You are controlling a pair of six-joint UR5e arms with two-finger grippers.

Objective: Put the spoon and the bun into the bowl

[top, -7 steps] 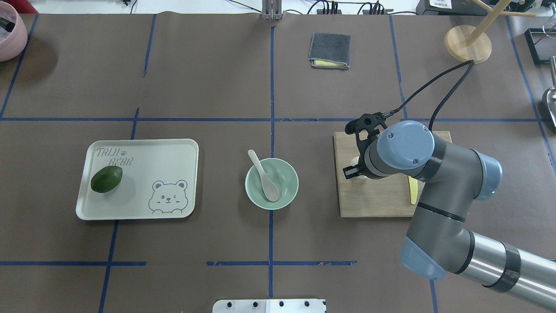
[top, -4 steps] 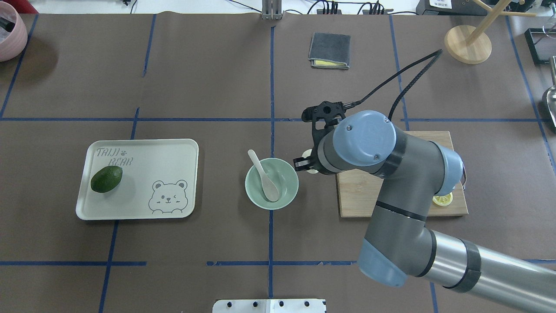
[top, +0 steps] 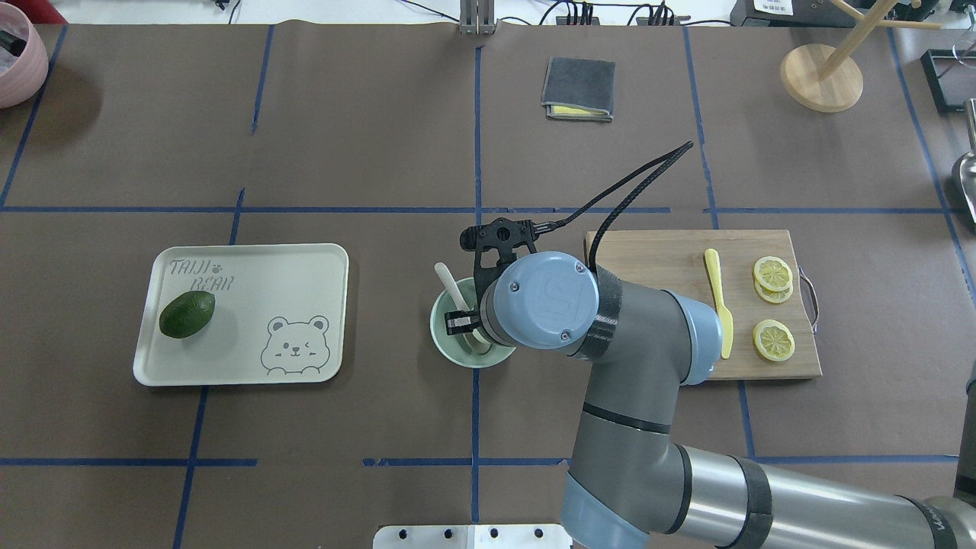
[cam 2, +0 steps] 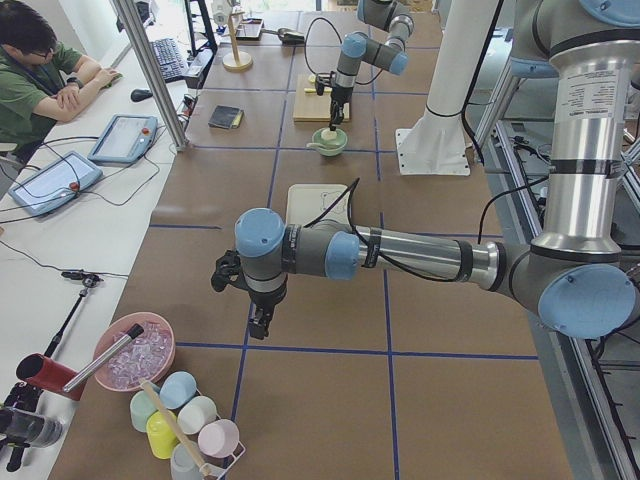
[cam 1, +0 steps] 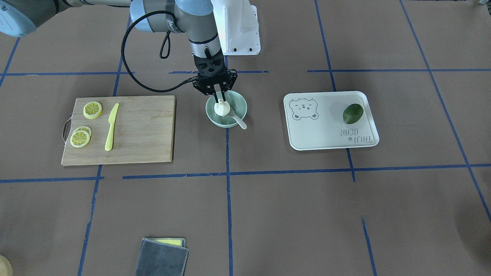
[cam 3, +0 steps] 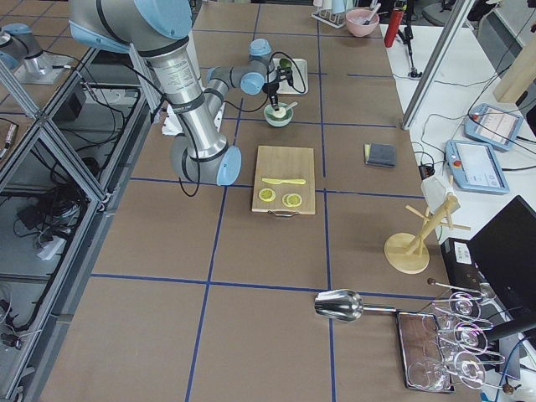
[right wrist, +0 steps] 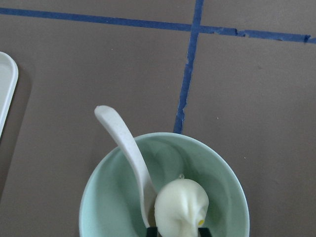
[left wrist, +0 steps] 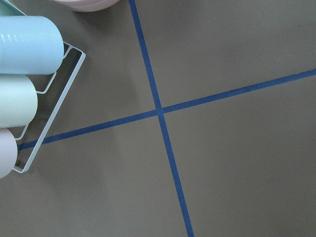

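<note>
The mint-green bowl (top: 451, 349) stands at the table's middle; it also shows in the front view (cam 1: 240, 106) and the right wrist view (right wrist: 224, 165). The off-white spoon (top: 447, 279) lies in it, with its handle over the rim (right wrist: 123, 140). My right gripper (cam 1: 219, 102) is shut on the white bun (cam 1: 222, 109) and holds it just over the bowl's inside (right wrist: 181, 207). In the overhead view the wrist hides the bun. My left gripper (cam 2: 258, 326) hangs over bare table far to the left; I cannot tell if it is open or shut.
The wooden cutting board (top: 656, 343) right of the bowl holds a yellow knife (top: 718, 305) and lemon slices (top: 773, 273). A tray (top: 305, 274) with an avocado (top: 187, 313) lies left. A grey cloth (top: 578, 88) lies far back. Cups in a wire rack (left wrist: 24, 89) are near the left wrist.
My right arm has swung left from the cutting board to over the bowl, carrying the bun. The knife and lemon slices are now uncovered.
</note>
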